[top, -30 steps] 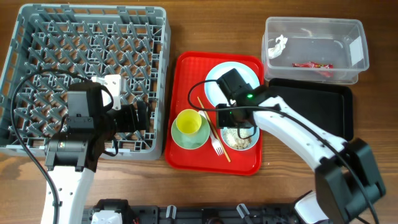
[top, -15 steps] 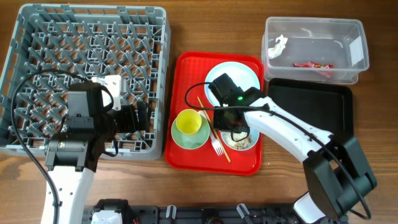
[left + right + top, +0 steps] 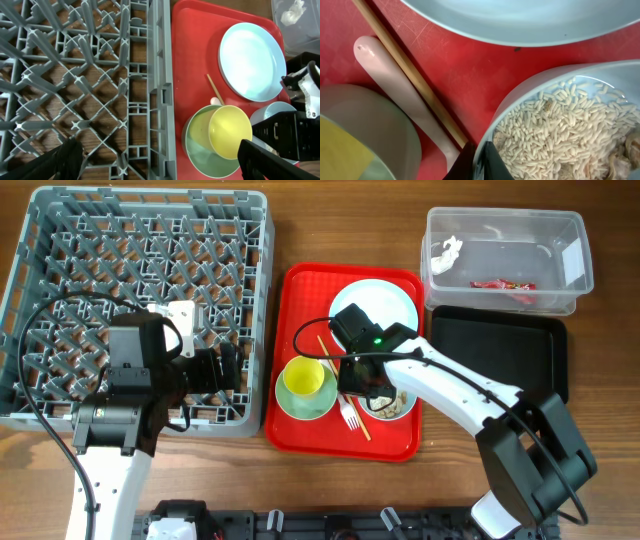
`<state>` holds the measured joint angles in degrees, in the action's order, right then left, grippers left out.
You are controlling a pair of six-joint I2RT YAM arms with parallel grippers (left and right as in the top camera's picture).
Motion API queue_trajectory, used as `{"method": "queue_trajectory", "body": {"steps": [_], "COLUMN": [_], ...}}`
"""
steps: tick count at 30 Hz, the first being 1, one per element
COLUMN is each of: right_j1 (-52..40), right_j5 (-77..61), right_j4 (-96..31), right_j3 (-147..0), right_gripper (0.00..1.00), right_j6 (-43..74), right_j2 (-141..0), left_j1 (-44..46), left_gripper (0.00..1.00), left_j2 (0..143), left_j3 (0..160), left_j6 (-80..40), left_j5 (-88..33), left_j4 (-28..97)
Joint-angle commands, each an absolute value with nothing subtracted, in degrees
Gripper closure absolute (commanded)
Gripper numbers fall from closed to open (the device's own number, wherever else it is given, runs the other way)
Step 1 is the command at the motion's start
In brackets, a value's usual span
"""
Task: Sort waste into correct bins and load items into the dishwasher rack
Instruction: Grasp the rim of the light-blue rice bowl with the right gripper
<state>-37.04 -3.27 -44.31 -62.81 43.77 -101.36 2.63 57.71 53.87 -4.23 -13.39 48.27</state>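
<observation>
Right wrist: right fingers [image 3: 497, 167] pinched on light blue bowl [image 3: 555, 80] rim, rice [image 3: 570, 135] inside; left fingers [image 3: 65, 162] wide, empty.

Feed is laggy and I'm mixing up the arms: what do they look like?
Both have white links and bulky black joint housings with loose black cables. The left arm carries a white block near its wrist; the right arm shows a lit green light.
</observation>
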Motion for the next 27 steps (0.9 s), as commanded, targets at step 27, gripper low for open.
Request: {"method": "queue_trajectory", "body": {"steps": [27], "right_j1": [-19.09], "right_j5": [-6.98], "right_j4": [-51.62], "right_j3": [-72.84], "right_gripper": [0.96], "right_j6": [24.69], "right_j2": [-86.78], "left_j1": [2.83], "left_gripper": [0.0], "left_j2": [57.76], "left_j3": [54.98], "left_j6": [-4.8], "left_j5": [-13.43], "left_j4": [48.29]}}
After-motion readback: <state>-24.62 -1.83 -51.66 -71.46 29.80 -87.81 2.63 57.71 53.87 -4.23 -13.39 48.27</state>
